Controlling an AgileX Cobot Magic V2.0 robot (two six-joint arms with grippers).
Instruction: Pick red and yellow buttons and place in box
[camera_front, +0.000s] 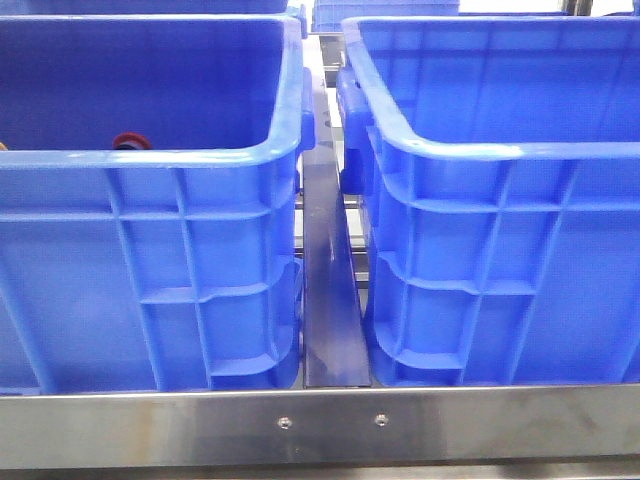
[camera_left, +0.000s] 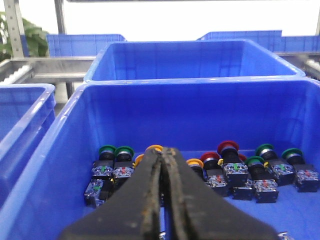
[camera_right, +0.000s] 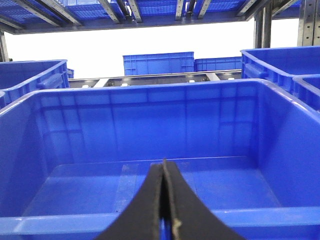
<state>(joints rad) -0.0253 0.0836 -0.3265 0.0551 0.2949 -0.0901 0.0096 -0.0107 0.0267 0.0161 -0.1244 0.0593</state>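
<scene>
- While I look through the left wrist camera, the red button (camera_left: 228, 147) and a yellow button (camera_left: 194, 163) sit among a loose row of push buttons on the floor of the left crate (camera_left: 60, 150), mixed with green-capped ones (camera_left: 107, 150)
- I see the red cap standing just beyond and to one side of the left end effector (camera_left: 162, 155), the yellow cap almost straight ahead of its tips; another yellow cap (camera_left: 154, 148) peeks right behind the tips
- I judge the left arm the nearer one by far; the right end effector (camera_right: 164, 167) hovers over the right crate (camera_right: 280, 130), whose floor shows no buttons
- Both end effectors are clenched, fingers pressed together with nothing between them
- Each button lies tipped, its long axis running from domed cap back to a blocky black contact body, so I would come in across the cap neck
- Caps look glossy and rounded, likely slippery; the crates are ribbed moulded blue plastic with smooth inner walls
- From the front camera I only catch a red rim (camera_front: 128, 141) and a bit of a yellow-orange one low inside the left crate, a steel rail (camera_front: 320, 425) below
</scene>
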